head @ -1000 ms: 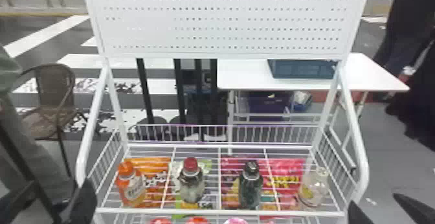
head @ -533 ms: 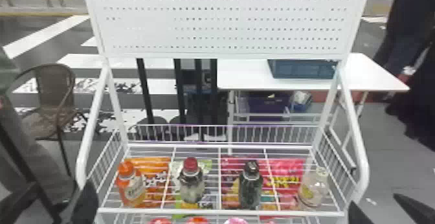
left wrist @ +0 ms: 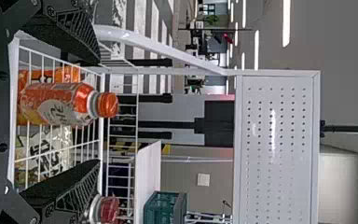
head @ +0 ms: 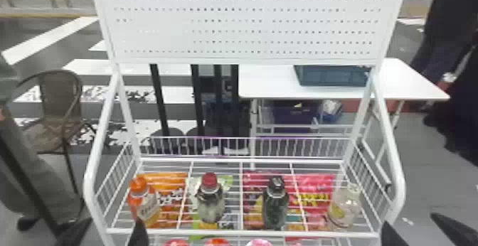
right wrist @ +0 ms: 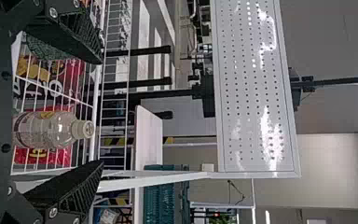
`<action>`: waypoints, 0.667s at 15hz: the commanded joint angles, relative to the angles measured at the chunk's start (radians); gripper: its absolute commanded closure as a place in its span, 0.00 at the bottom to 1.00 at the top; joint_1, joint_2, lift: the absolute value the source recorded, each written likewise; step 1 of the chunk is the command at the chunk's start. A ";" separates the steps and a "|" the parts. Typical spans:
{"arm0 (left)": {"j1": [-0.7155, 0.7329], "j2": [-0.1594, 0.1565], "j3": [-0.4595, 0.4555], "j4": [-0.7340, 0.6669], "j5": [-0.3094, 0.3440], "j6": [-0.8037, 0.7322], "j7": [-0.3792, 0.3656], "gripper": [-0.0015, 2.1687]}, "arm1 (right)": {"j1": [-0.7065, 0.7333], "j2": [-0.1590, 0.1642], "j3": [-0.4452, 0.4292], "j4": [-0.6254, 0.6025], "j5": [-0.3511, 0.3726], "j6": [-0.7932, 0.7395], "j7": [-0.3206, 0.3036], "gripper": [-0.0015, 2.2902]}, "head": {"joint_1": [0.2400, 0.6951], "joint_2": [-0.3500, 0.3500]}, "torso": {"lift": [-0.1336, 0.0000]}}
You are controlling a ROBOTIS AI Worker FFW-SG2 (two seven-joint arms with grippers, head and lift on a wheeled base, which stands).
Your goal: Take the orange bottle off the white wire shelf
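The orange bottle (head: 144, 201) stands upright at the left end of the white wire shelf (head: 242, 232). At the bottom left of the head view, my left gripper (head: 106, 233) is open before the shelf's front rail. In the left wrist view the orange bottle (left wrist: 60, 103) shows between the spread fingers of my left gripper (left wrist: 98, 112), with nothing held. My right gripper (head: 414, 227) stands open near the shelf's front right corner. A clear bottle (right wrist: 51, 130) appears between the fingers of my right gripper (right wrist: 101, 112) in the right wrist view, not gripped.
A red-capped bottle (head: 210, 199), a dark bottle (head: 275, 204) and the clear bottle (head: 345, 206) share the shelf with the orange one. Side rails (head: 95, 177) flank it, and a perforated panel (head: 245, 25) rises above. Behind are a white table (head: 270, 85) and a chair (head: 58, 103).
My left gripper has shifted slightly to the right along the shelf's front, toward the orange bottle. My right gripper and the bottles look unmoved.
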 commanded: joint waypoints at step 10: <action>-0.304 0.011 -0.137 0.471 -0.019 -0.179 0.075 0.07 | 0.000 0.004 0.005 0.010 0.009 0.000 0.003 0.06 | 0.57 0.50 | 1.00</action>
